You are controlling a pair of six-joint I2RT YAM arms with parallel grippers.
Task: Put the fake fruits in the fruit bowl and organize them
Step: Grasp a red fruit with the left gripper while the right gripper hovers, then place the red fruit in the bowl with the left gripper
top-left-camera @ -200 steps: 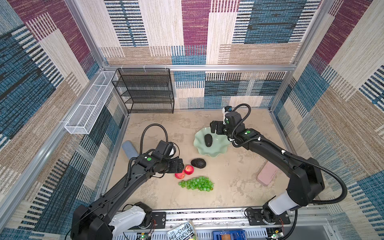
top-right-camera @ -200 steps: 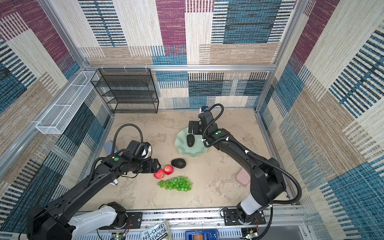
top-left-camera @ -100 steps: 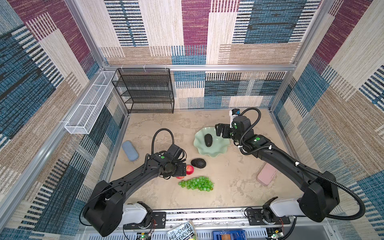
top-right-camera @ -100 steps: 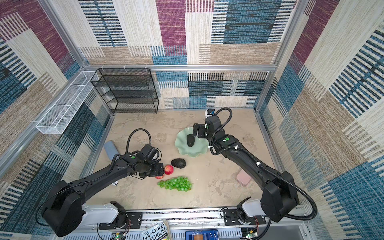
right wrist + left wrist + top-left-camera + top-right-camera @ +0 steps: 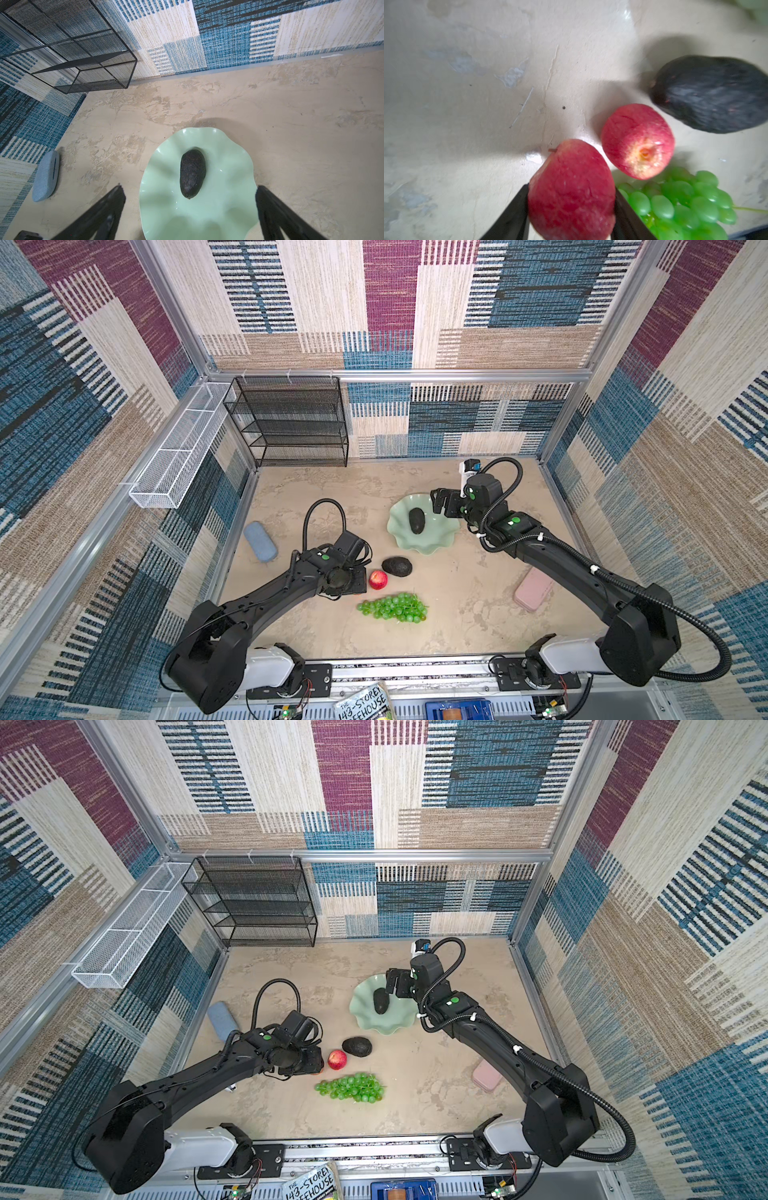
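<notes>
Two apples are showing in the left wrist view. The left gripper (image 5: 571, 187) is pinching the first apple (image 5: 571, 199), with its two black fingers (image 5: 515, 212) pressing against opposite sides of the fruit. Whether the fruit is clear of the table (image 5: 332, 497) cannot be told. In both top views this apple is hiding almost wholly under the wrist.

The second apple (image 5: 377, 580) is lying free just beside the first, toward the table's middle, with its blossom end facing the left wrist camera. The loose avocado (image 5: 397, 566) is lying just beyond the second apple, and contact between them cannot be confirmed. The grapes (image 5: 392, 608) are lying toward the near edge of the table, close to both apples.

The fruit bowl (image 5: 436, 545) is sitting right of the table's centre, toward the far edge. It is holding one fruit, the bowl avocado (image 5: 416, 520), which is lying on its side in the well. The right gripper (image 5: 190, 187) is hovering over the bowl's far right rim with its jaws spread wide, gripping nothing.

Off-task items:
- a blue-grey case (image 5: 260, 541) is lying near the left edge
- a pink case (image 5: 533, 588) is lying near the right edge
- a black mesh rack (image 5: 291, 423) is standing in the far left corner
- a white wire basket (image 5: 178, 460) is hanging along the left wall
</notes>
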